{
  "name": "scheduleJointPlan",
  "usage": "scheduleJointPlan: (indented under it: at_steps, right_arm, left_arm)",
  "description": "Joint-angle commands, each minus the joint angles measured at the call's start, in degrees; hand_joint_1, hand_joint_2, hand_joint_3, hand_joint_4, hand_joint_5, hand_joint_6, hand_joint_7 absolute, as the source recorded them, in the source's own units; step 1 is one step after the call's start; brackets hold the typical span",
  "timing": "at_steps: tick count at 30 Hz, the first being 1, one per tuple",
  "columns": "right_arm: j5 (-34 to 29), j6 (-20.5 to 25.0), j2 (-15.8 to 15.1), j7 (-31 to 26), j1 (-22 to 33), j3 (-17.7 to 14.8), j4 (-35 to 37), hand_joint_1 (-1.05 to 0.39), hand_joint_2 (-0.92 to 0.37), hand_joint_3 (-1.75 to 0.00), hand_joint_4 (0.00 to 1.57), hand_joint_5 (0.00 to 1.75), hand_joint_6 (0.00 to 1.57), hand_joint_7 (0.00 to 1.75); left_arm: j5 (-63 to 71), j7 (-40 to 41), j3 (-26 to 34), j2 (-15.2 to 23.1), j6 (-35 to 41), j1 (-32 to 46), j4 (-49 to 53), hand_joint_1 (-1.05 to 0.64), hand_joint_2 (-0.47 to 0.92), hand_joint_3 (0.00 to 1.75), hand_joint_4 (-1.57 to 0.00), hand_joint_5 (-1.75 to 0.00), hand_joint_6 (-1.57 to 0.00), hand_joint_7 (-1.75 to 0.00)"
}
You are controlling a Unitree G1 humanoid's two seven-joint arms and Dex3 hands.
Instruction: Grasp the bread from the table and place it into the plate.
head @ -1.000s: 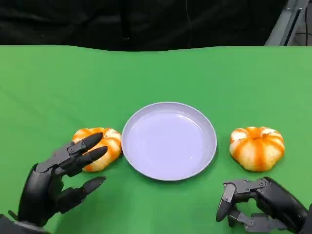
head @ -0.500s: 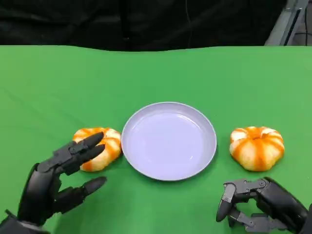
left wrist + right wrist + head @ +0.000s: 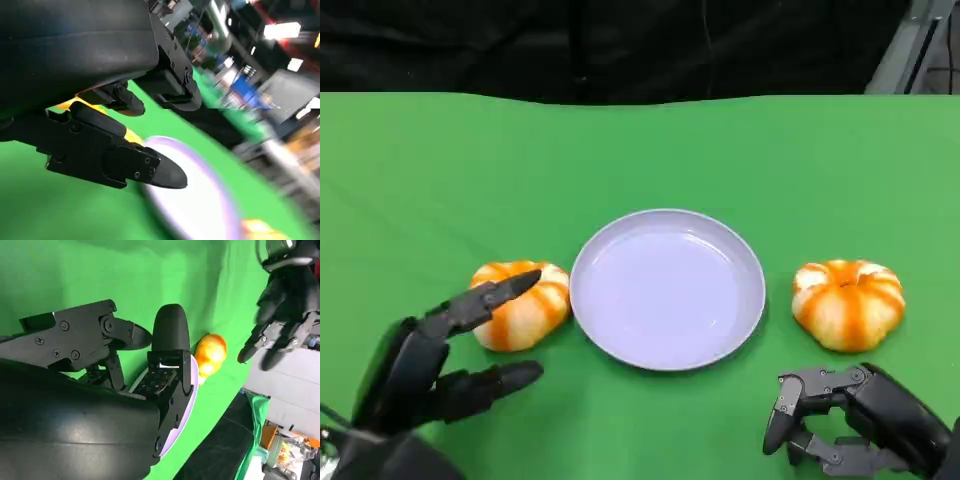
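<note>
Left hand [image 3: 425, 360] hovers just beside the left orange-and-white pumpkin-shaped bread roll [image 3: 520, 304], fingers spread with nothing in them, looks set up to wrap around it. That roll sits on the green table [image 3: 640, 150] right next to the round pale lilac plate [image 3: 667, 288]. Right hand [image 3: 850, 420] rests low near the second matching roll [image 3: 848, 303], fingers curled on nothing.

Head camera looks steeply down over the green table [image 3: 640, 140] from close above, while both wrist cameras peer past their own fingers, tilted and very near, all sharing the lavender plate [image 3: 667, 288].
</note>
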Motion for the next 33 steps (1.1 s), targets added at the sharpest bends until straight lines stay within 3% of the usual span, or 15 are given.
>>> scheduleJointPlan:
  at_steps: [1,6,15,33]
  right_arm:
    - [0.7,-0.2,-0.3,0.1,0.2,-0.3,-0.1,-0.07,-0.88,-0.57,0.73,1.58,0.81,1.08]
    - [0.6,-0.2,-0.3,-0.1,0.5,-0.2,-0.3,-0.08,-0.88,-0.55,0.74,1.57,0.81,1.07]
    - [0.6,-0.1,-0.2,-0.1,0.6,-0.3,-0.5,-0.09,-0.90,-0.52,0.74,1.56,0.82,1.05]
    - [0.0,0.5,-0.2,-0.9,1.0,-0.1,-2.7,-0.07,-0.92,-0.50,0.74,1.58,0.82,1.08]
  left_arm:
    - [9.4,11.5,-4.9,4.4,7.2,-2.5,-1.7,-0.78,0.92,0.11,-0.56,0.00,-0.63,0.00]
    - [11.9,14.7,-10.7,6.0,13.3,-6.0,0.9,-0.82,0.92,0.07,-0.52,0.00,-0.62,0.00]
    - [11.8,19.9,-18.1,7.3,16.8,-10.8,7.2,-0.85,0.92,0.04,-0.51,0.00,-0.64,-0.01]
    - [9.8,18.6,-27.2,5.1,24.1,-19.2,20.1,-0.91,0.92,0.13,-0.46,-0.01,-0.55,0.00]
